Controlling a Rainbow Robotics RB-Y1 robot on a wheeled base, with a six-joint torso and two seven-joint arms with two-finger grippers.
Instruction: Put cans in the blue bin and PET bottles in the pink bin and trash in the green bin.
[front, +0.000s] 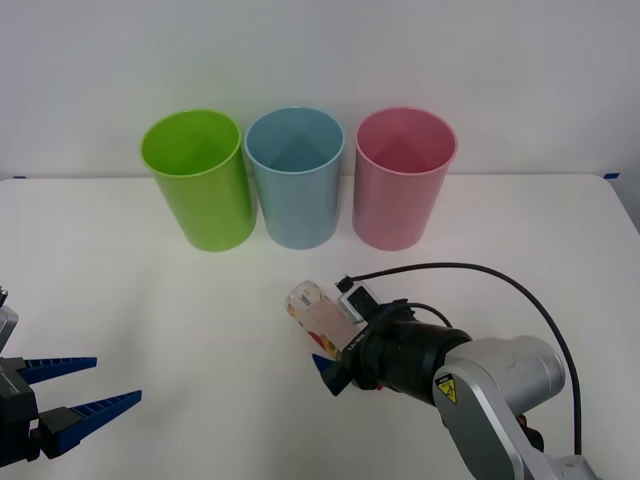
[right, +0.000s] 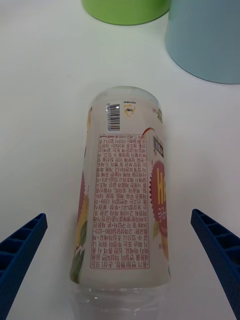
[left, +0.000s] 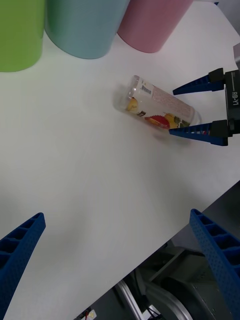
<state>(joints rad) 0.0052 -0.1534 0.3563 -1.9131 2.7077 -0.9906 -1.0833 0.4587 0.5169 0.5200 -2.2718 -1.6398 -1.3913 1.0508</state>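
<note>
The three bins stand upright in one row at the far side of the white worktop (front: 120, 300), close to the wall. The blue bin (front: 295, 175) is in the middle. The green bin (front: 197, 178) stands just beside it on the robot's left, almost touching, and the pink bin (front: 404, 176) stands on its right with a small gap. All three are open at the top.

The PET bottle (front: 318, 315) lies on its side on the worktop, in front of the blue bin and a little toward the pink bin, well apart from both. Its long axis runs obliquely: the flat base points toward the blue bin and the green bin, and the other end points back toward the right arm. The cap end is hidden by the end effector, so I cannot see the cap. The label with the printed text and barcode faces up.

The right end effector (left: 192, 111) is low at the bottle, wide open, with one blue finger (right: 20, 252) on each side of the bottle body. The fingers do not press it. Between the bottle and the bins the worktop is free.

The left end effector (front: 75, 392) is also open and holds nothing. It hovers near the front left edge of the worktop, far from the blue bin.
</note>
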